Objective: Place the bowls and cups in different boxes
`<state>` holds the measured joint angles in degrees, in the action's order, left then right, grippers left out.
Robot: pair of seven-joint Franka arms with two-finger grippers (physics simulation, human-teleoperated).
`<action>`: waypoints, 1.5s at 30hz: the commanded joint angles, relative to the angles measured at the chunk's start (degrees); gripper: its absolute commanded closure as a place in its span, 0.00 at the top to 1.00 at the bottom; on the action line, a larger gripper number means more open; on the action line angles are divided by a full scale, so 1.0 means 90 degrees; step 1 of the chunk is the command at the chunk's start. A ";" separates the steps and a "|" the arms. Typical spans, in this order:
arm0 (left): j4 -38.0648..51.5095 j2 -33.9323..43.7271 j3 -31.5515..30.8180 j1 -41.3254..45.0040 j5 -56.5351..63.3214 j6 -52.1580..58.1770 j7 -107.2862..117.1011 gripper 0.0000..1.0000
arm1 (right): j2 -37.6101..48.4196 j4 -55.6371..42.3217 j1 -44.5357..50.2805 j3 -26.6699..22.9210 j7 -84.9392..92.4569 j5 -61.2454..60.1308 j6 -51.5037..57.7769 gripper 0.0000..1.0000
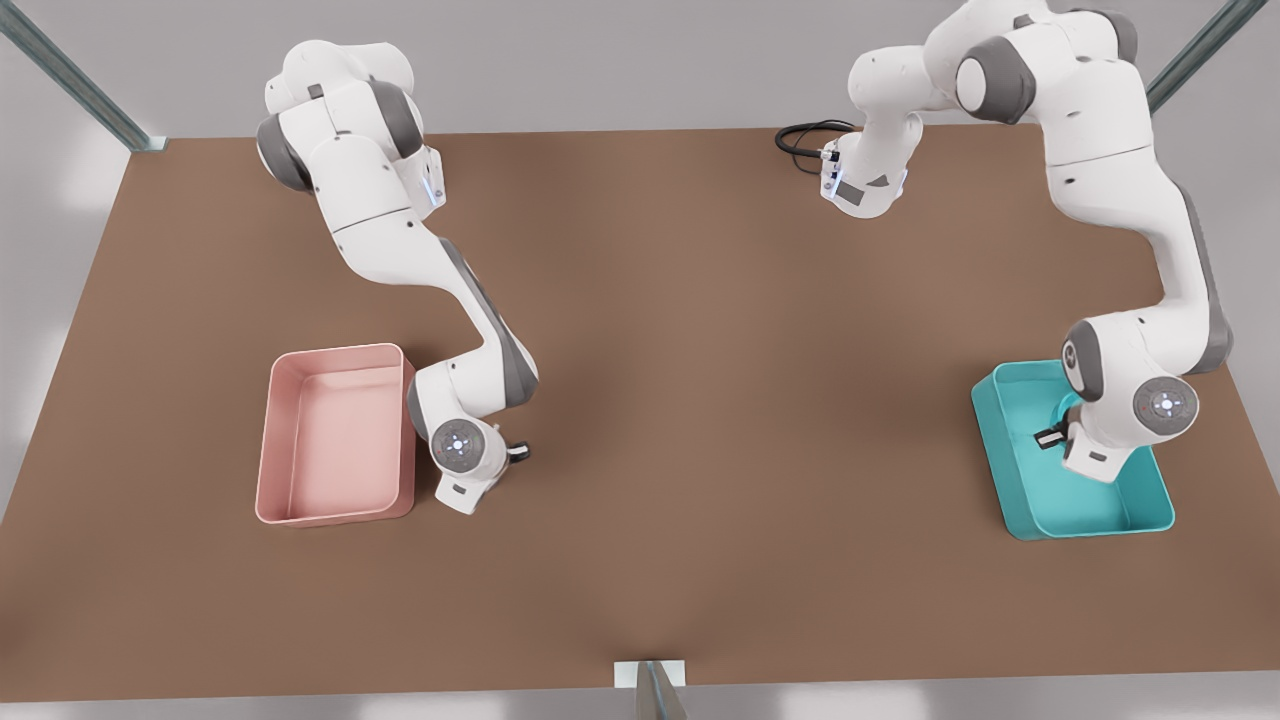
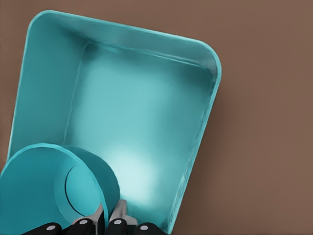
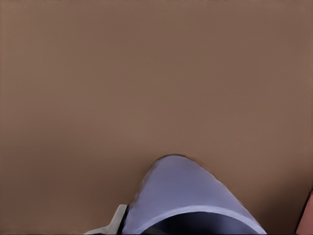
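My left gripper (image 1: 1050, 437) hangs over the teal bin (image 1: 1085, 505) at the front view's right. In the left wrist view it (image 2: 110, 223) is shut on the rim of the teal bowl (image 2: 44, 186), which hangs tilted above the near end of the bin (image 2: 142, 112). My right gripper (image 1: 512, 453) is low over the table just right of the pale pink bin (image 1: 335, 440). In the right wrist view the lavender cup (image 3: 186, 196) sits in its grasp, one finger (image 3: 115, 223) against the cup's side. A sliver of the pink bin (image 3: 309, 215) shows beside it. The arm's wrist hides the cup in the front view.
The brown table (image 1: 700, 400) stretches bare between the two bins. A black cable (image 1: 805, 140) loops by an arm's base at the back edge. Metal frame posts (image 1: 650, 690) stand at the table's front middle and back corners.
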<state>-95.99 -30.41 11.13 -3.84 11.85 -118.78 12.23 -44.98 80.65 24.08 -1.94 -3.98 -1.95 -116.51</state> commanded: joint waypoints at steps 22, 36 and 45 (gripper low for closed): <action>0.1310 0.1182 -0.1832 0.0417 -0.0573 0.2933 -0.0461 1.00 | 0.0896 0.0619 -0.1562 -0.0546 0.4173 0.0461 0.0192 0.21; 0.1926 0.1485 -0.1950 0.0485 -0.0936 0.3461 -0.0461 1.00 | 0.0740 0.0522 -0.1513 -0.0507 0.4173 0.0178 0.0162 1.00; 0.2140 0.1495 -0.1940 0.0466 -0.0926 0.3461 -0.0510 1.00 | 0.2136 -0.0073 -0.1396 -0.0555 0.4153 0.0187 0.2661 1.00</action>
<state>-77.14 -17.06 -6.35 0.43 3.44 -88.04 7.57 -26.96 80.50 11.61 -7.00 28.28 -0.27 -104.88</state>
